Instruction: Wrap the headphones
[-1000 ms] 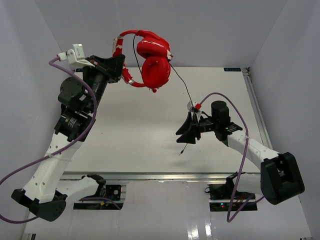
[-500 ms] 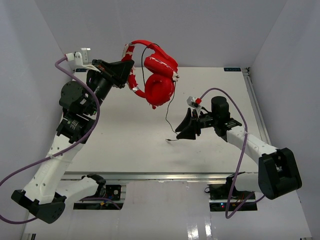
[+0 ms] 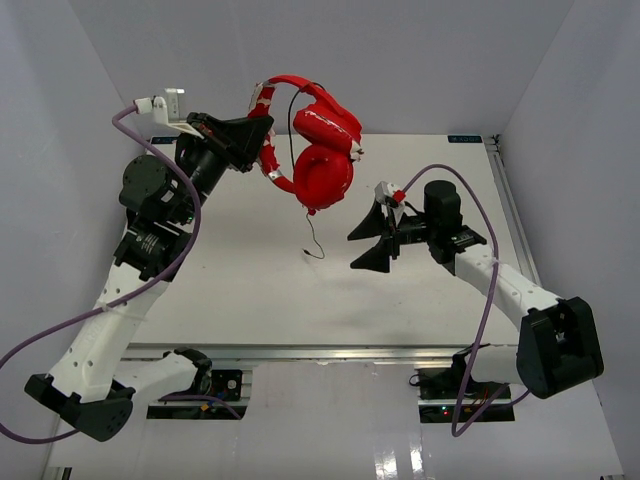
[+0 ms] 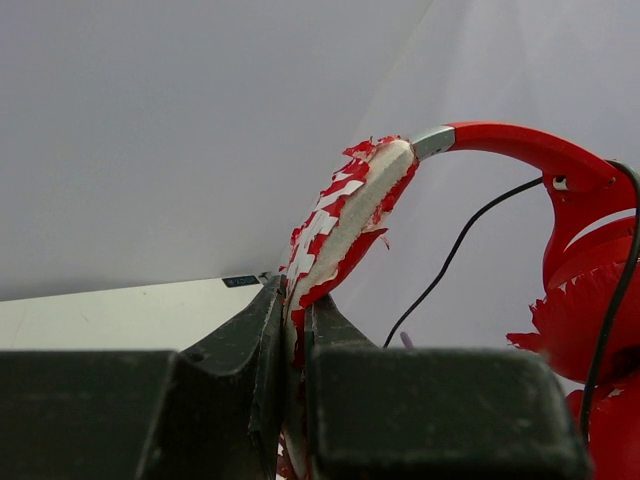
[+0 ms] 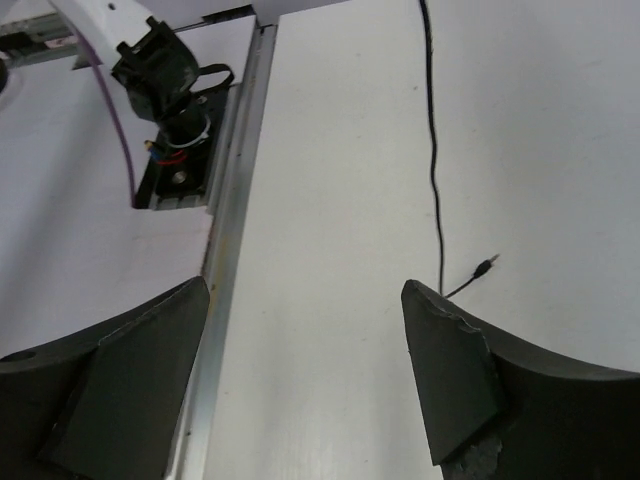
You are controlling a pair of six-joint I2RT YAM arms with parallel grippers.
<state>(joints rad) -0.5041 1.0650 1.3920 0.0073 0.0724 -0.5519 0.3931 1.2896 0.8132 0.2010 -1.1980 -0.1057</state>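
The red headphones [image 3: 322, 150] hang in the air above the back of the table, held by their red-and-white headband [image 4: 345, 215]. My left gripper [image 3: 262, 140] is shut on that headband [image 3: 268, 150]. The two red cups sit stacked to its right; one shows at the right edge of the left wrist view [image 4: 590, 310]. The thin dark cable [image 3: 306, 228] dangles below the cups, its plug end [image 3: 320, 256] in the air. In the right wrist view the cable [image 5: 433, 150] and plug [image 5: 486, 264] hang just beyond one finger. My right gripper [image 3: 366, 245] is open and empty, right of the plug.
The white table [image 3: 250, 290] has a metal rail along its near edge [image 5: 235, 180]. The left arm's base and purple cable [image 5: 165, 80] show beyond the rail. Grey walls enclose the sides and back.
The cable has slipped free of my right gripper, which opened wide. The cable's loose end swung left under the cups. My left gripper shifted the headphones slightly right.
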